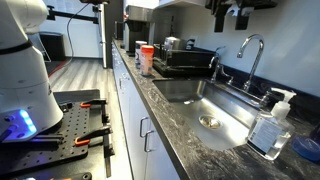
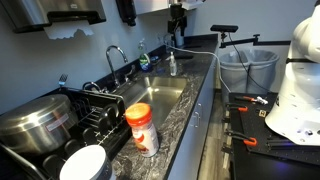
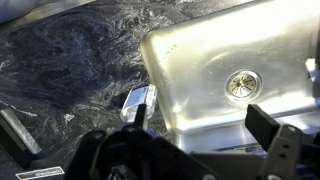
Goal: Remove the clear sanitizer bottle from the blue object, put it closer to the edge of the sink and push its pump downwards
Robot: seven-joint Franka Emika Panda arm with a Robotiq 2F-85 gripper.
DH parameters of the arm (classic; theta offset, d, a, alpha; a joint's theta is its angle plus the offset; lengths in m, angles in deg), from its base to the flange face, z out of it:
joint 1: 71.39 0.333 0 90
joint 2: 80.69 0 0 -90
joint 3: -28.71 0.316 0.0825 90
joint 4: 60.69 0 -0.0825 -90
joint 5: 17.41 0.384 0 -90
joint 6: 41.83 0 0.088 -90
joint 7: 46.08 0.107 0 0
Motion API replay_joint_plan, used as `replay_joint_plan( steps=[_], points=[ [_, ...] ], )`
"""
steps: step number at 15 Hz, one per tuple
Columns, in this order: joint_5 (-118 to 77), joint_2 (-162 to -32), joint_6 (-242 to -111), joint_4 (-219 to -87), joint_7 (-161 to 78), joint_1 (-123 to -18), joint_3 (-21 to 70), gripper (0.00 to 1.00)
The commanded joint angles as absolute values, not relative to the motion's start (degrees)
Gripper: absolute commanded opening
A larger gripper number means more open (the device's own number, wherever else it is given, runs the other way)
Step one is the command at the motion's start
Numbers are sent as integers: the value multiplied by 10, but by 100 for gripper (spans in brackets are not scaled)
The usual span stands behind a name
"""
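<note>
1. The hand (image 1: 236,10) hangs high over the right end of the sink (image 1: 190,90). In the wrist view its fingers (image 3: 272,135) stand wide apart, with nothing between them.
2. Down below, the clear sanitizer bottle (image 1: 270,128) stands upright on the dark desk (image 1: 195,150), just beside the sink's near right corner. The blue object (image 1: 308,148) lies further right, and the bottle looks to be off it and beside it.
3. What matters now is the line-up. The bottle's long axis is vertical, with the pump (image 1: 283,97) on top, facing up at the hand.
4. In an exterior view the bottle (image 2: 172,62) sits almost straight beneath the hand (image 2: 178,18). In the wrist view the bottle (image 3: 138,100) shows just beyond the left of the spread fingers, a touch ahead of the line joining them.
5. Which way the nozzle points, I can't make out from above.
6. My read is that removal and placing look done, and the press is what remains.
7. That calls for a small shift to centre over the pump, then a straight drop.
8. The risk is a push that lands off-centre, which could tip that narrow bottle toward the basin.
</note>
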State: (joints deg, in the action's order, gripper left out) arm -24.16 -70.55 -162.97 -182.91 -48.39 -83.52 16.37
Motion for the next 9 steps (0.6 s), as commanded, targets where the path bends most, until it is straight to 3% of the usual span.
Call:
replay_joint_plan(
  steps=[1, 9],
  points=[
    [-251, -678, -1637, -1854, -507, -833, 166, 100],
    [-242, -689, -1628, -1842, -515, -833, 163, 100]
  ],
)
